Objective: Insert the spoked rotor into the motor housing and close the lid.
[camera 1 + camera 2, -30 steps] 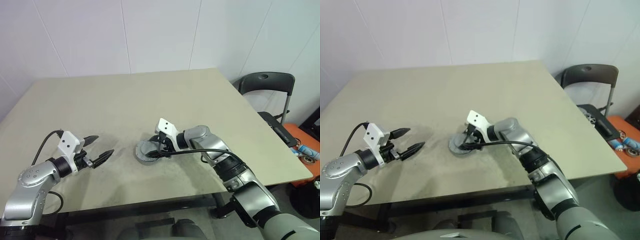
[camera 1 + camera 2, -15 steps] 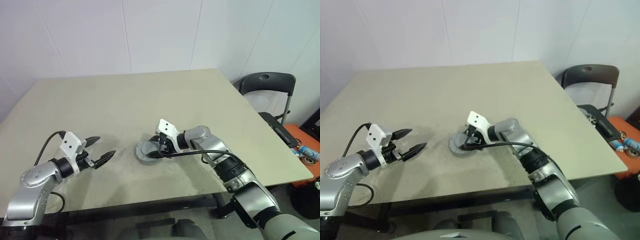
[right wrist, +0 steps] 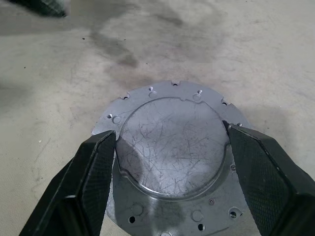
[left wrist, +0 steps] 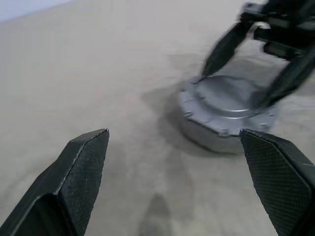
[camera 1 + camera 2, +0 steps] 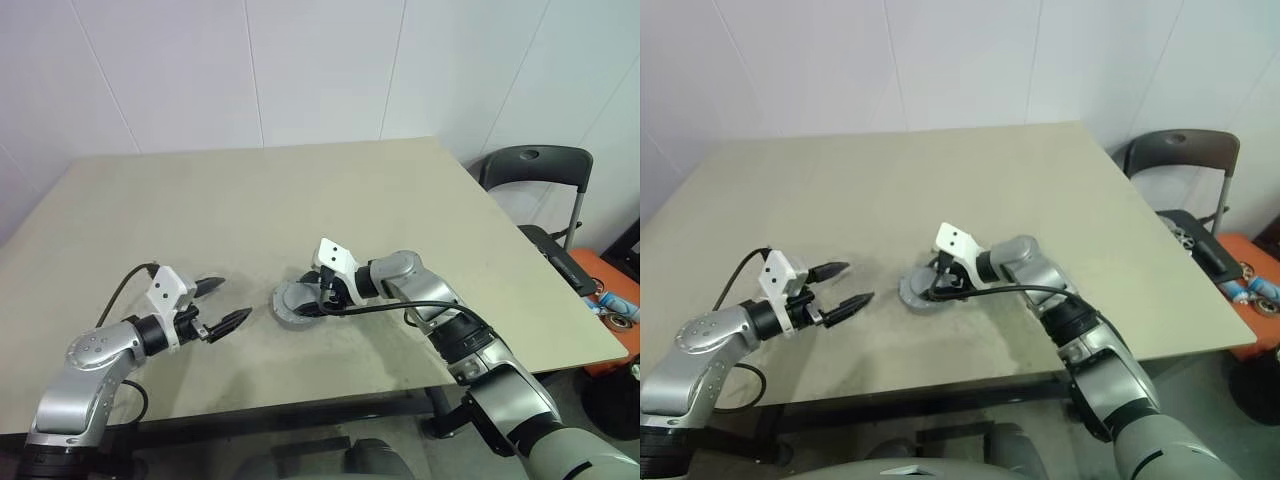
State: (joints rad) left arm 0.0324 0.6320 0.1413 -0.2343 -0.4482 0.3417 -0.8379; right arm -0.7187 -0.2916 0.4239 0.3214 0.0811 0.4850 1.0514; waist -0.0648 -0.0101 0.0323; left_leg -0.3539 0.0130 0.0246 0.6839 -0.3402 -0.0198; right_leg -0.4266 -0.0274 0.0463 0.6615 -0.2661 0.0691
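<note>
lid: grey metal disc with a notched, lobed edge [image 3: 172,147], already sitting flat on top of the round silver-rimmed metal motor housing [image 4: 224,135], right between the right gripper's fingers. No dark centre hole visible from here, the raised middle just looks like scratched plain metal.

spoked rotor: can't spot it anywhere, so my guess is it's already inside under the lid.

right gripper: right gripper [image 3: 170,147] is spread wide with one black finger on each side of the lid's raised centre, tips at or touching its shoulder. Looks more like steadying or pressing than carrying anything.

left gripper: left gripper [image 5: 222,303] is wide open, holding nothing, hovering over the beige tabletop [image 5: 250,200], with the housing a bit beyond its fingertips.

handling: rigid metal, probably hefty for its size, smooth and a bit slippery, not fragile. I'd pinch the lid across the raised centre or push down evenly on the flat flange; the notched edge is thin, so a poor place to hold. Tilt it and it could jam.

changed: compared with a second ago, the left gripper has slid in closer to the housing. Right gripper and stack look the same.
</note>
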